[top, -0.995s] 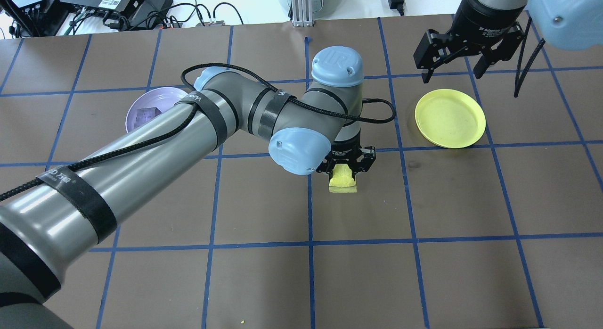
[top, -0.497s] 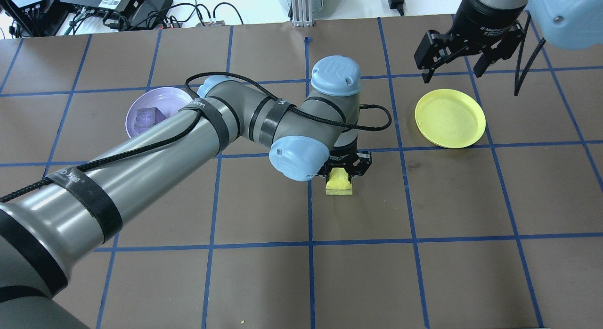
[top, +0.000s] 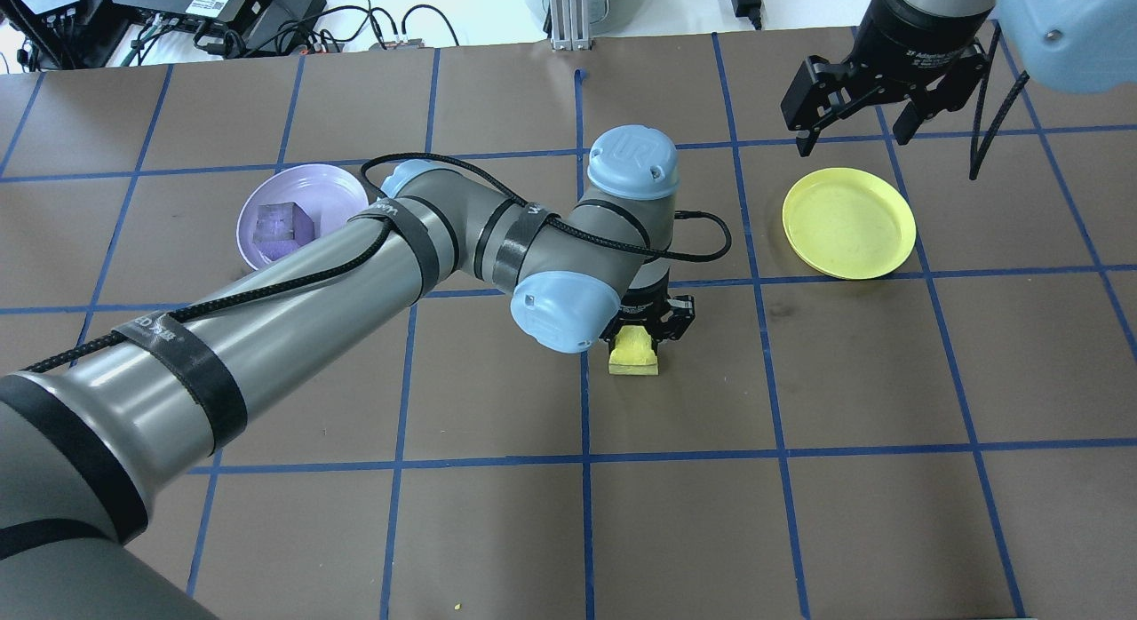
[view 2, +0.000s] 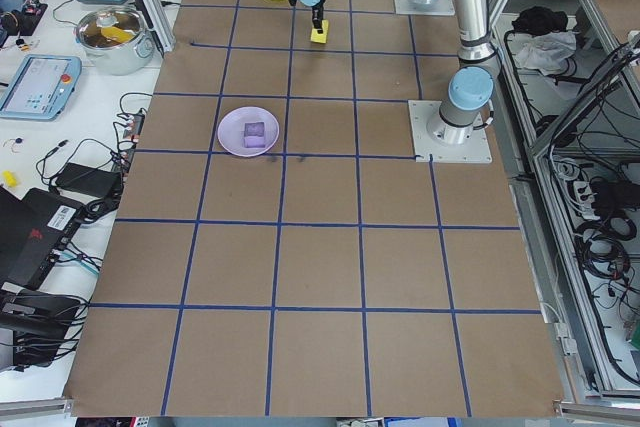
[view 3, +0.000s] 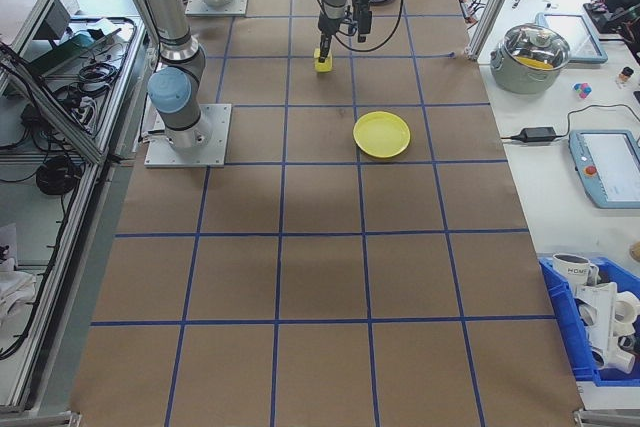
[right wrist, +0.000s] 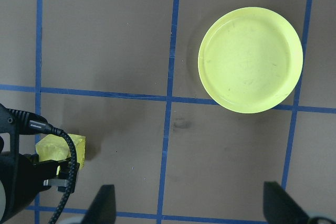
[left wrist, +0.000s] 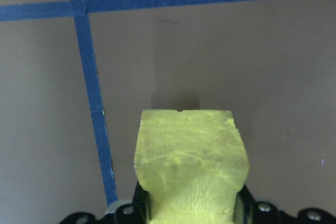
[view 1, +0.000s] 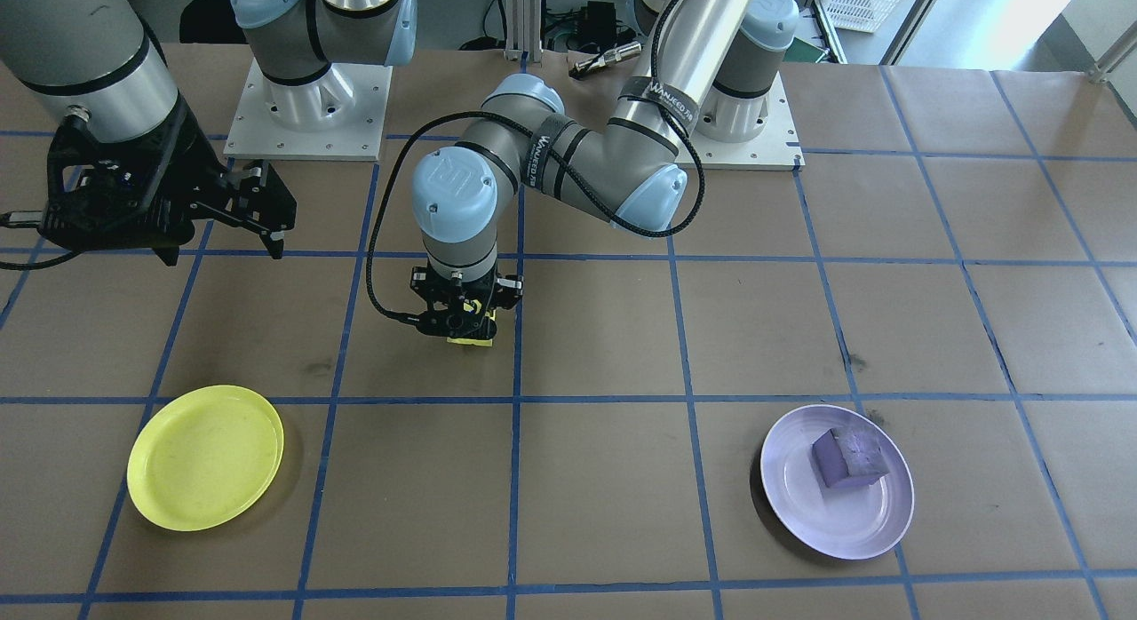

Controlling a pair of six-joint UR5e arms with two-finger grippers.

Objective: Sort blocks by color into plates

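Left gripper (top: 647, 329) squeezes the yellow block (top: 632, 355) mid-frame. Right gripper (top: 851, 130), upper right, is spread wide above the yellow plate (top: 848, 222). Purple block (top: 282, 225) sits in the purple plate (top: 337, 194).

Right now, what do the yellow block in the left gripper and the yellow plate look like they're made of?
Yellow block: likely foam or soft painted wood; matte, cracked, wrinkled surface, pinched in at the left gripper. Yellow plate: probably plastic; smooth, slightly glossy, faint scuffs.

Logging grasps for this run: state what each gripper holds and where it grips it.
The left gripper pinches the yellow block by its opposite sides at the upper end. The right gripper is open and holds nothing.
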